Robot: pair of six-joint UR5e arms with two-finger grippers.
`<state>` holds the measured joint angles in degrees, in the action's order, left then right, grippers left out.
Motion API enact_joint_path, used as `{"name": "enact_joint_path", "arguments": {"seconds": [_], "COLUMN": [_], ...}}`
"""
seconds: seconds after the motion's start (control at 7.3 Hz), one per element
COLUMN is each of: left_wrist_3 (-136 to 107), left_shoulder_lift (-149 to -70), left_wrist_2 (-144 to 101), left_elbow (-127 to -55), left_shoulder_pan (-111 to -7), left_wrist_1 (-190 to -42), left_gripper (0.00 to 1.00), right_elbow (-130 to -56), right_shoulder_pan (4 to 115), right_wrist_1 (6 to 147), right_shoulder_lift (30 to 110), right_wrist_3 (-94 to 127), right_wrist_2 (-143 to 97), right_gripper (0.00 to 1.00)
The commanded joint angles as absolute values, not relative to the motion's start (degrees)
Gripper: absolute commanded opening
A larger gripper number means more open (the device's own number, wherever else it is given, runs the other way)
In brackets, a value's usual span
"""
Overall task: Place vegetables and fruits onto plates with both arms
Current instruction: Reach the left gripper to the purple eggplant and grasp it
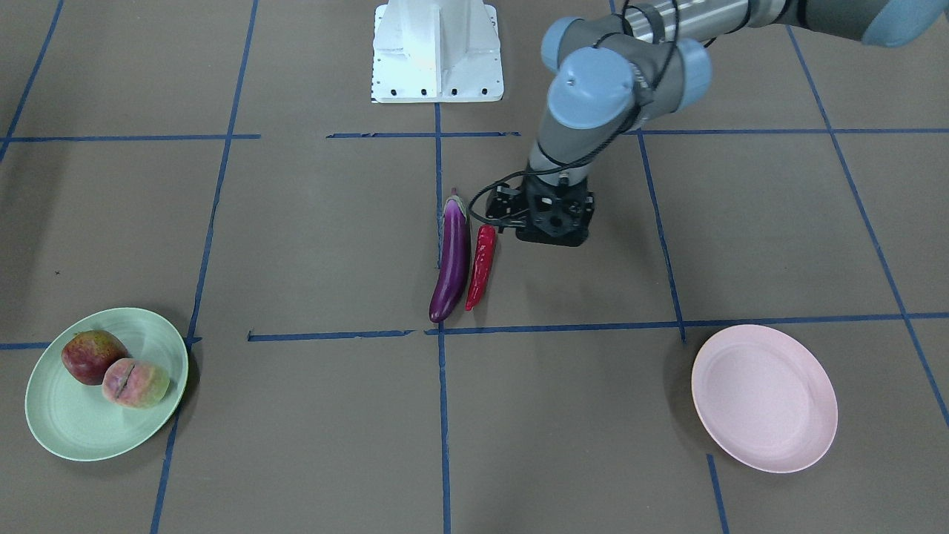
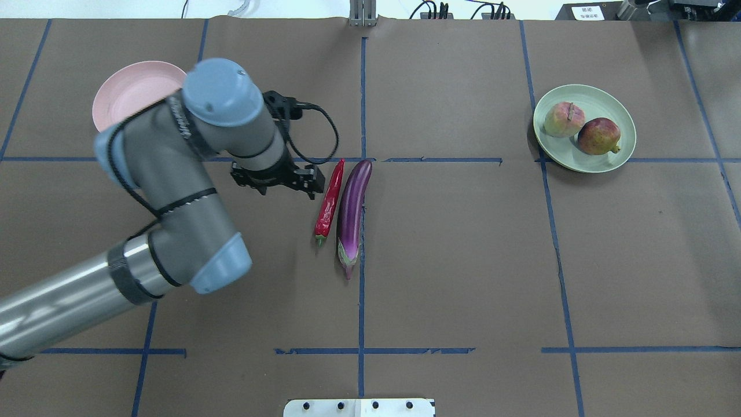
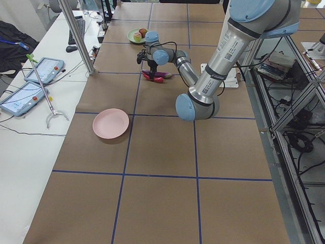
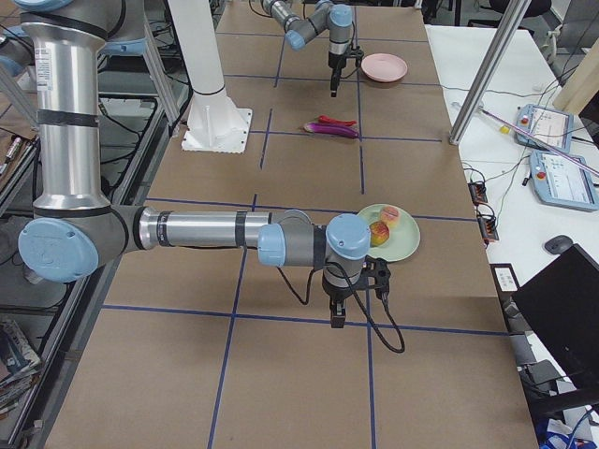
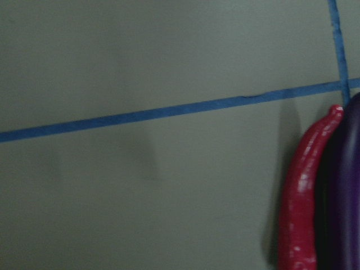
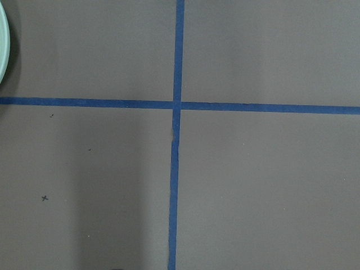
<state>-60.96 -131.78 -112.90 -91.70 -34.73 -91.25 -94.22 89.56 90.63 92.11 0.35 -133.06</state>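
The purple eggplant [image 1: 452, 259] and the red chili [image 1: 482, 267] lie side by side at the table's middle, also in the overhead view: chili, eggplant. My left gripper [image 1: 552, 222] hangs just beside the chili's stem end [image 2: 278, 174], apart from it; it is open. The mint green plate [image 1: 81, 434] holds the dark red apple [image 1: 90, 356] and the peach [image 1: 133, 382]. The pink plate [image 1: 764, 397] is empty. My right gripper [image 4: 338, 318] shows only in the exterior right view, beside the green plate [image 4: 402, 245]; I cannot tell its state.
The white base block [image 1: 437, 52] stands at the robot's edge of the table. Blue tape lines cross the brown table cover. The left arm's elbow partly covers the pink plate [image 2: 130, 92] in the overhead view. Tablets and poles stand beyond the table's far side.
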Motion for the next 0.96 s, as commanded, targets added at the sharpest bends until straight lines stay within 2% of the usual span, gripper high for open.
{"name": "enact_joint_path", "arguments": {"seconds": [0.0,0.14,0.55,0.68,0.82], "left_wrist_3": [-69.5,-70.8,-70.8,-70.8,-70.9], "left_shoulder_lift": [-141.7,-143.1,-142.8,-142.8,-142.8], "left_wrist_2": [-105.8,-102.9,-102.4,-102.4,-102.4], "left_elbow": [-80.5,-78.2,-76.3,-76.2,-76.2], "left_shoulder_pan": [-28.6,-26.9,-26.6,-26.6,-26.7], "left_wrist_1": [-91.6,-91.9,-91.9,-91.9,-91.5], "left_gripper": [1.0,0.96,0.75,0.6,0.26], "right_elbow": [-94.2,-94.2,-94.2,-94.2,-94.2], "right_shoulder_pan": [89.6,89.6,89.6,89.6,89.6], "right_wrist_1": [90.6,90.6,90.6,90.6,90.6], "right_shoulder_lift": [92.1,92.1,92.2,92.2,92.2], "right_wrist_3": [0.3,0.3,0.4,0.4,0.3], "right_wrist_2": [-133.0,-133.0,-133.1,-133.1,-133.1], "right_gripper": [1.0,1.0,1.0,1.0,1.0]}}
